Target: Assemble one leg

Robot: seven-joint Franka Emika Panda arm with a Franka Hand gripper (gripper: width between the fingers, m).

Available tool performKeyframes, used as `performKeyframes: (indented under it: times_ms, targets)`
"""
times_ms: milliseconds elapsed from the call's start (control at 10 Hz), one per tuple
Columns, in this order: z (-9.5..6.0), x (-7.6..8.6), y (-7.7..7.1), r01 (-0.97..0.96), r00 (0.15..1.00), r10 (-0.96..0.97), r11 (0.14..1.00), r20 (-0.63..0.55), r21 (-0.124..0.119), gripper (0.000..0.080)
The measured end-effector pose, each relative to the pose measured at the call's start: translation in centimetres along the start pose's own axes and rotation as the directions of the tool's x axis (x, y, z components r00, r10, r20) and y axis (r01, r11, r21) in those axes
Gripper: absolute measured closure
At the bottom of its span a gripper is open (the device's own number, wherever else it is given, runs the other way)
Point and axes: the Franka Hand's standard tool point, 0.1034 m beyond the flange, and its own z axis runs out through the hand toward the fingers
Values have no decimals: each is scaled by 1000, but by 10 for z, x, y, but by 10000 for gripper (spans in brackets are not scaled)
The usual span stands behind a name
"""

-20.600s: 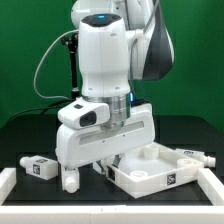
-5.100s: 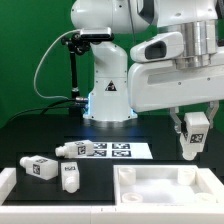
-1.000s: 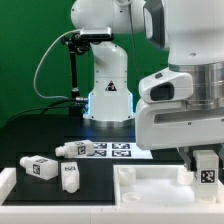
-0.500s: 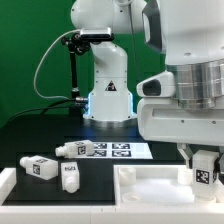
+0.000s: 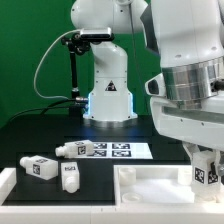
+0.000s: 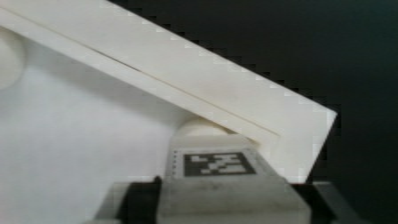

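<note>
My gripper (image 5: 205,172) is shut on a white leg (image 5: 205,173) with a black-and-white tag, held upright over the right part of the white square tabletop (image 5: 150,183). In the wrist view the leg (image 6: 221,165) sits between the two dark fingers (image 6: 128,203), its tip close to a round hole near the tabletop's corner (image 6: 267,105). Three more legs lie on the table at the exterior view's left: one (image 5: 40,167), one (image 5: 70,178) and one (image 5: 70,150).
The marker board (image 5: 115,151) lies flat behind the tabletop in the middle. A white rail (image 5: 8,185) borders the front left. The robot base (image 5: 108,95) stands at the back, with a black cable looping on its left.
The gripper with the leg has come down from high at the right to just over the tabletop's right corner. The three loose legs have not moved.
</note>
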Motion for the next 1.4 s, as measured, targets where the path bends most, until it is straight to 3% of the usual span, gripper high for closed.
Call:
performKeyframes:
  times_ms: [100,200,300,400,700,1100,1300,1400]
  targets:
    - [0,-2,0,143,990,-143,990,1,-5,338]
    - [-1,-2,1,278,961,-277,960,14,-19,338]
    - [-5,-9,1,376,926,-374,925,43,-51,189]
    - [-5,-14,0,423,906,-421,904,50,-61,159]
    - [-4,-12,0,465,885,-463,883,51,-61,151]
    - [-3,-1,0,788,612,-790,604,44,-117,150]
    - [-3,0,-2,780,622,-782,616,32,-110,150]
    - [-3,0,-2,781,621,-783,615,33,-110,252]
